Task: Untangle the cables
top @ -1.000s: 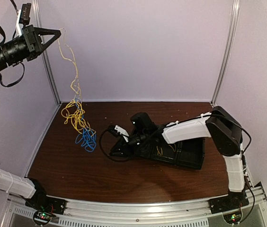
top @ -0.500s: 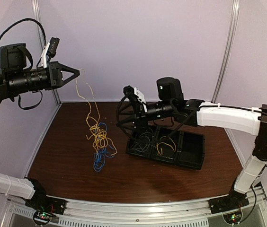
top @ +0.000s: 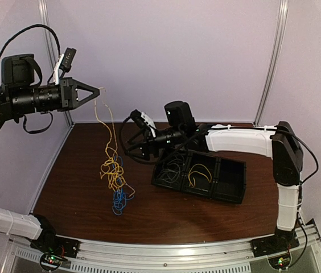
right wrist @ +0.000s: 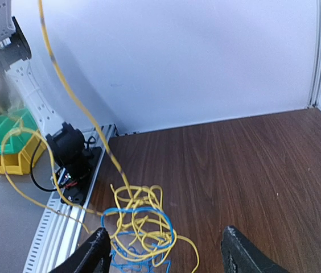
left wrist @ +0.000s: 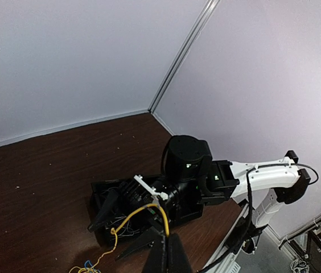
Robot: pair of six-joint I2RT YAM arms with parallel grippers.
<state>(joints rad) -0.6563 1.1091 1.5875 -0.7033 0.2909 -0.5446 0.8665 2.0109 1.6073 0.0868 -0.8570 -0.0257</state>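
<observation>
The cables hang as one tangle from my left gripper, which is shut on a yellow strand high above the table's left side. Below it the yellow loops and blue loops reach down to the wood. My right gripper stands open just right of the hanging strand, nothing between its fingers. In the right wrist view the yellow and blue tangle lies ahead between the spread fingertips.
A black tray with three compartments sits at centre right under the right arm. It holds a grey wire bundle and a yellow one. The left arm's base and yellow and green bins stand beyond the table edge.
My right gripper came up off the tray, swung left toward the hanging cables and opened wide. The left gripper came down and to the right with the strand, carrying the tangle to the right.
</observation>
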